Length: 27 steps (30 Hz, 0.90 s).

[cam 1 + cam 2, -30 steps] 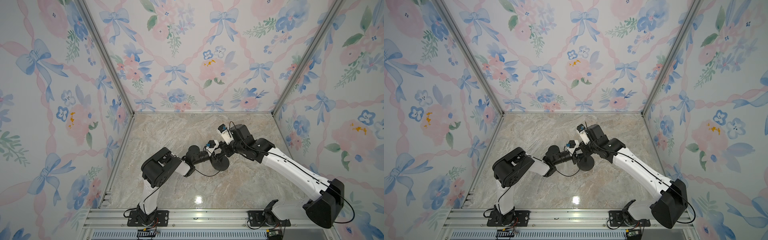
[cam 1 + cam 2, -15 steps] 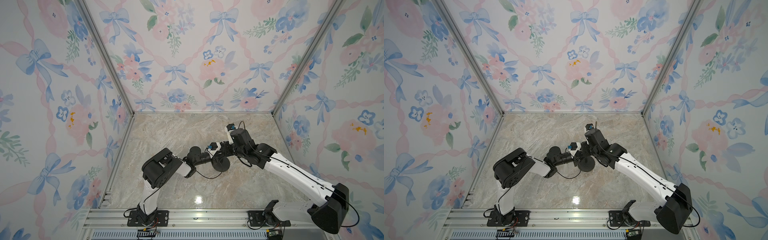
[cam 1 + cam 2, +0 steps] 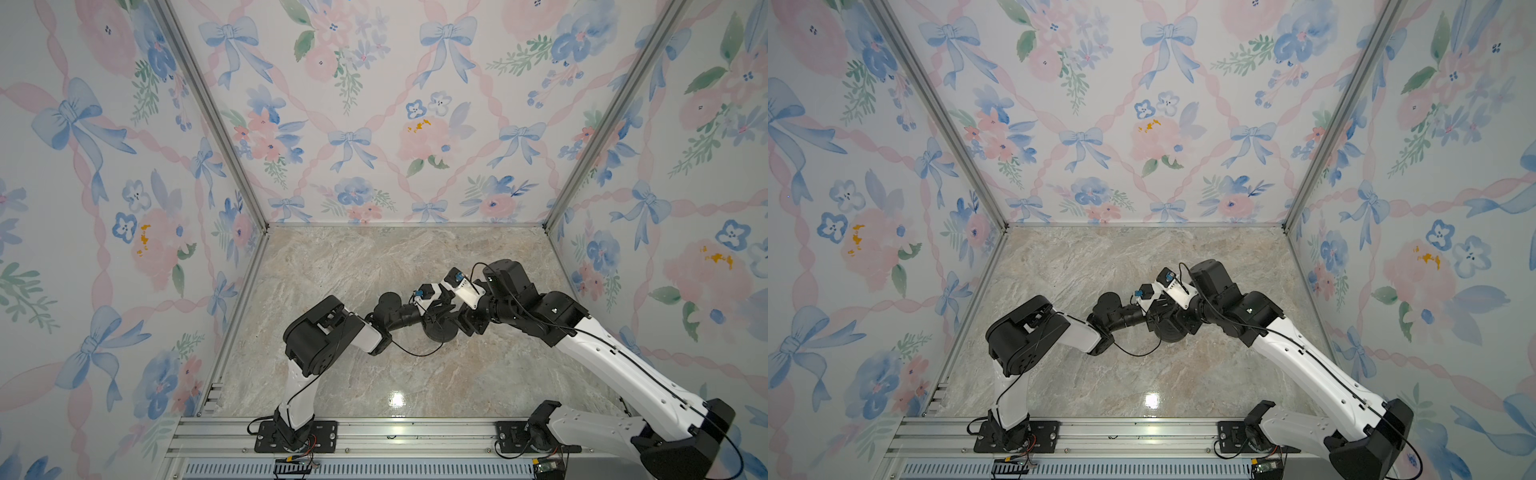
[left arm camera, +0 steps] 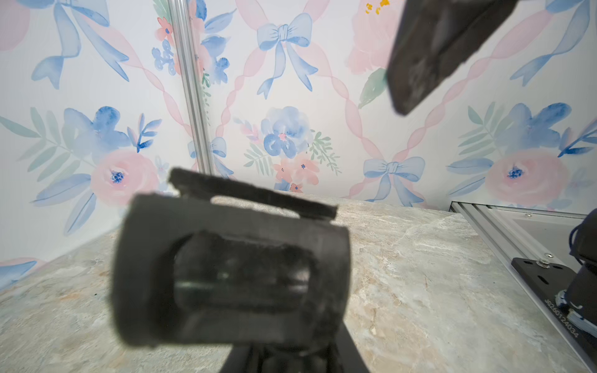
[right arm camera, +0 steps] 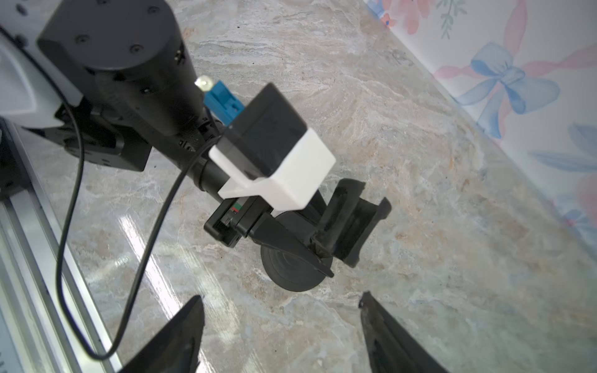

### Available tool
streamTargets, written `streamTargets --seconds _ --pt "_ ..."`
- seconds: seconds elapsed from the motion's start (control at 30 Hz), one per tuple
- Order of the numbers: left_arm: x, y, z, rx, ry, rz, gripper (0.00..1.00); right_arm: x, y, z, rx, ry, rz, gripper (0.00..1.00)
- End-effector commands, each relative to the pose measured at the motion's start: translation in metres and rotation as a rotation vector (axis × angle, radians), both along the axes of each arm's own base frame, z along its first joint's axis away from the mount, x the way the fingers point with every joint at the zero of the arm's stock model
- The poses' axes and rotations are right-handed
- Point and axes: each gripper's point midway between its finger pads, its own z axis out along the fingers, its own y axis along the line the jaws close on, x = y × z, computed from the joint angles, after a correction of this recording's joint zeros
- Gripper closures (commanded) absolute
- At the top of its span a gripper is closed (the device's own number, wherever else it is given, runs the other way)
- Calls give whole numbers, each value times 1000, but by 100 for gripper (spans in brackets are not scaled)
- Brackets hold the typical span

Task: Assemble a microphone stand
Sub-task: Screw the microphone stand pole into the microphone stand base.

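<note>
The right claw (image 5: 281, 295) hangs released and empty beside the stand (image 5: 352, 219). The left claw (image 5: 310, 255) grips it below the clip, over the disc (image 5: 290, 277), mid-bench (image 5: 420, 161). Best to hold it plumb and press straight down.

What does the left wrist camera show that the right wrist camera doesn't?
Only the left wrist view: the metal corner post between the walls. Only the right wrist view: the microphone stand's round disc base, the left arm's camera box, and the right tool, wide open. Both: the stand's clip-like head and the marble tabletop.
</note>
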Motion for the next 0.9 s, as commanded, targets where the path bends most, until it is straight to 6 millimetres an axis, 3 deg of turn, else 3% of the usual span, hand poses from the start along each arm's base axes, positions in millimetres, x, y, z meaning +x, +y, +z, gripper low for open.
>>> streamTargets --seconds 0.0,0.13,0.33,0.63,0.87 --pt "3 3 -5 17 -23 10 94 -20 -14 -12 -293 -117 547 18" --pt "1 3 -6 18 -21 0 94 13 -13 -9 -395 -106 635 18" --pt "-1 1 -6 16 -18 -19 93 45 1 -18 -440 -103 724 18" --pt "-2 1 -5 15 -22 -23 92 64 2 -55 -543 52 681 25" --pt "-3 1 -7 17 -19 -26 89 61 5 -55 -504 86 635 43"
